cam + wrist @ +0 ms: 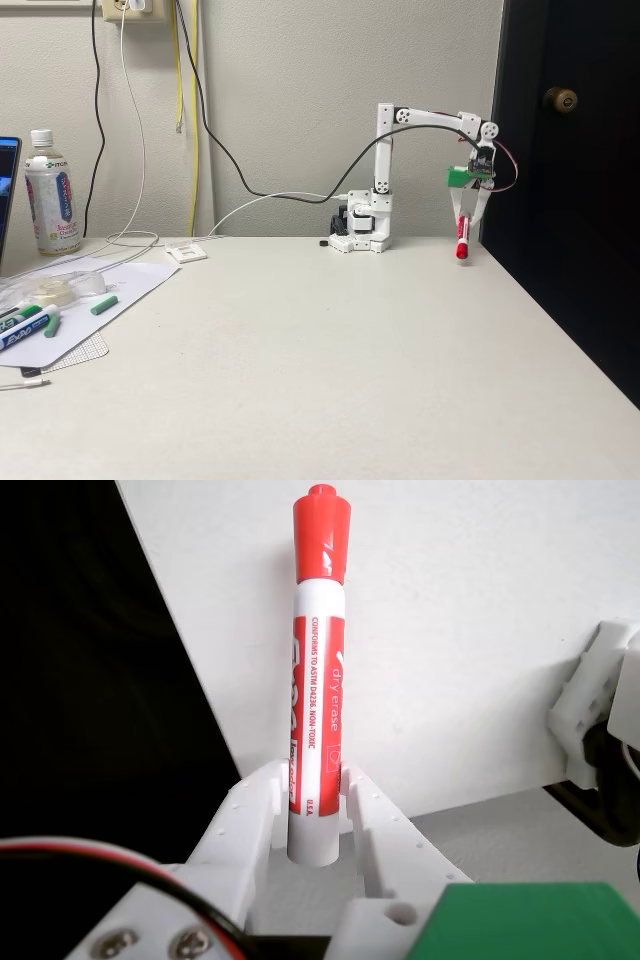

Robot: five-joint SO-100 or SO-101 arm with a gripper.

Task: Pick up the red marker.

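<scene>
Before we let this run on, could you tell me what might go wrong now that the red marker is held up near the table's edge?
1. The end effector pinches the red marker only near its white end, so the marker could swing or slip out.
2. It hangs cap-down close to the table edge by the dark door; if dropped, it might roll off.

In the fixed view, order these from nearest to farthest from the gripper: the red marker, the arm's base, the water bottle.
1. red marker, held in the gripper, right side.
2. arm's base, middle, by the wall.
3. water bottle, far left.
</scene>
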